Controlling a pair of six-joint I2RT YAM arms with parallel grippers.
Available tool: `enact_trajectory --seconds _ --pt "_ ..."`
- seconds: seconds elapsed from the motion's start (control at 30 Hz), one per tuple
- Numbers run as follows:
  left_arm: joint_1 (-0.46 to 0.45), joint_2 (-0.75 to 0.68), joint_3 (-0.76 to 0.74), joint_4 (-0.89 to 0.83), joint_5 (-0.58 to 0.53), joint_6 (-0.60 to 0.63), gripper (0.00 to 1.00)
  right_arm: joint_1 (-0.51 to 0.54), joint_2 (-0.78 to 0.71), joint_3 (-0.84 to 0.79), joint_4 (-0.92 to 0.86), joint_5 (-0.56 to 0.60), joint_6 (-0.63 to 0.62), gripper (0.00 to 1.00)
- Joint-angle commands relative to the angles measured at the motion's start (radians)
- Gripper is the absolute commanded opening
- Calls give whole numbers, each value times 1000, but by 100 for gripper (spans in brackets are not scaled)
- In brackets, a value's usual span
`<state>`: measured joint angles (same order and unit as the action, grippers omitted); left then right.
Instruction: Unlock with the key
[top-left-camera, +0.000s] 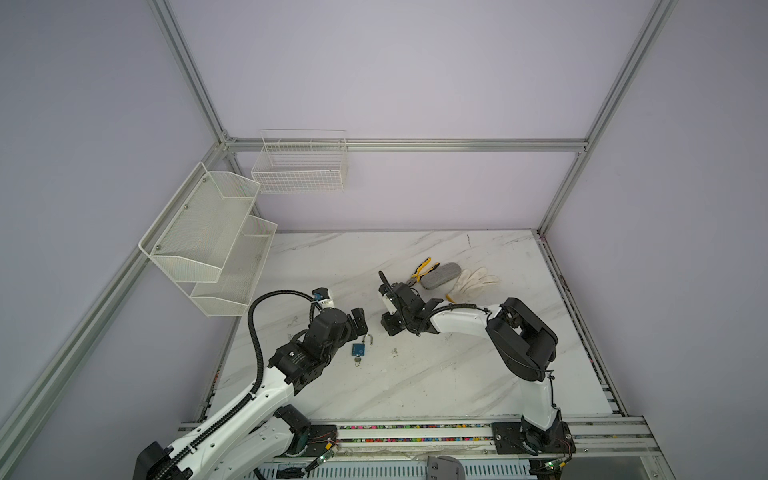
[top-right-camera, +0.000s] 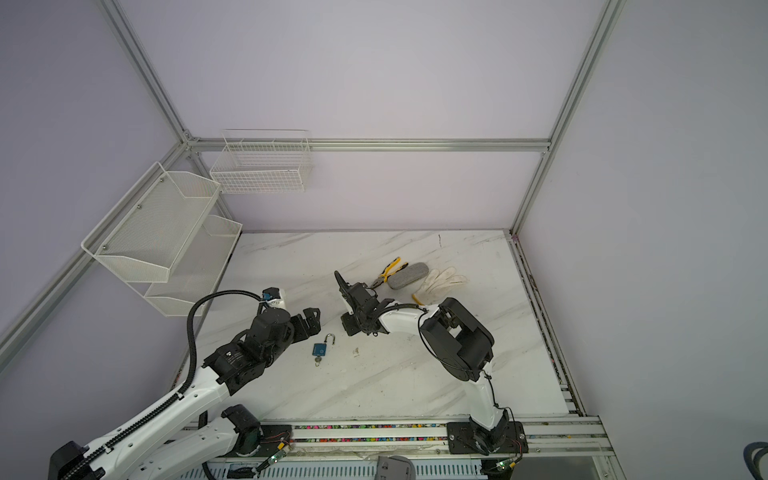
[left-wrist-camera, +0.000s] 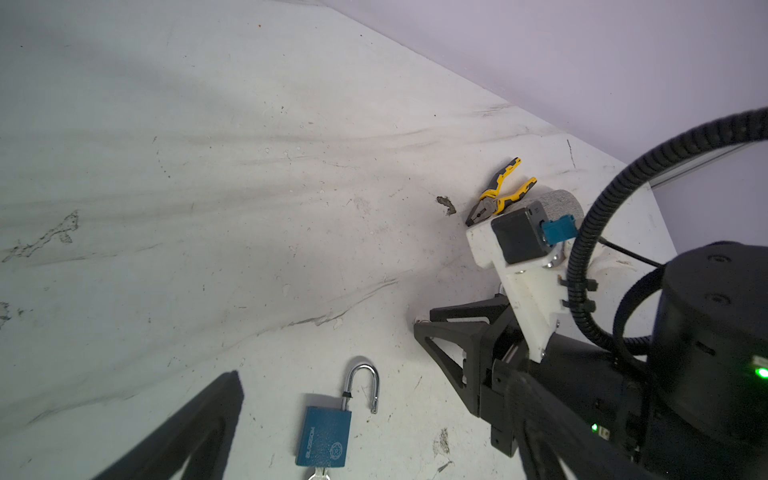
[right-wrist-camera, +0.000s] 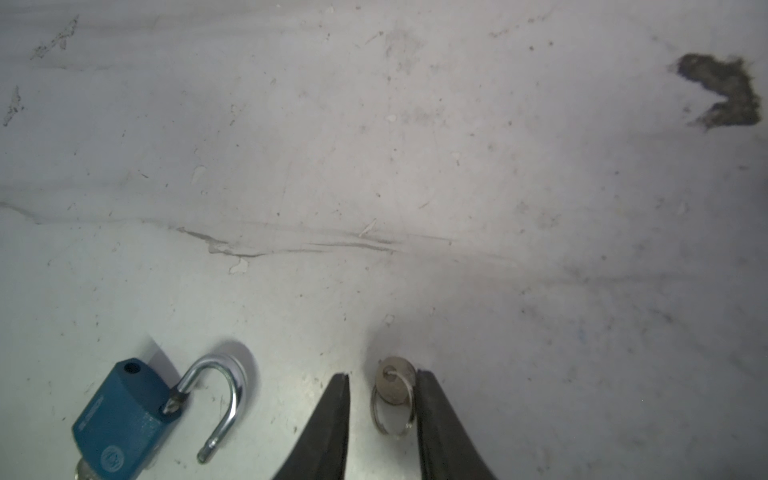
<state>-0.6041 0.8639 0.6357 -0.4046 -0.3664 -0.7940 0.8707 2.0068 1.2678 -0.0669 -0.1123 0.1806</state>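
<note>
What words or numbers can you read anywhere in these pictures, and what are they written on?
"BLOSSOM": on the body of the blue padlock, in the left wrist view.
The round emblem beside it: too small to read.
The same print in the right wrist view: blurred.
Nothing else is readable.

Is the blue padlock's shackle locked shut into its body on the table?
No: in the right wrist view the padlock lies with its shackle swung open, the free end clear of the blue body.
</note>
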Motion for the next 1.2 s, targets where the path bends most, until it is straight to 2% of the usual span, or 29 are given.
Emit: enact_trajectory --seconds 0.0,0.4,0.6,0.93,1.17 --pt "8 -9 -46 38 2 -10 100 9 18 21 -4 2 10 30" --pt "16 -9 -62 58 14 -19 100 24 41 28 -12 21 26 30" --pt "21 -9 -68 62 20 -22 100 33 51 34 -17 38 28 26" --pt "24 -11 -73 74 29 -30 100 34 38 53 -24 61 39 11" --pt "28 -21 -73 85 42 -45 100 34 -28 46 -16 46 45 5"
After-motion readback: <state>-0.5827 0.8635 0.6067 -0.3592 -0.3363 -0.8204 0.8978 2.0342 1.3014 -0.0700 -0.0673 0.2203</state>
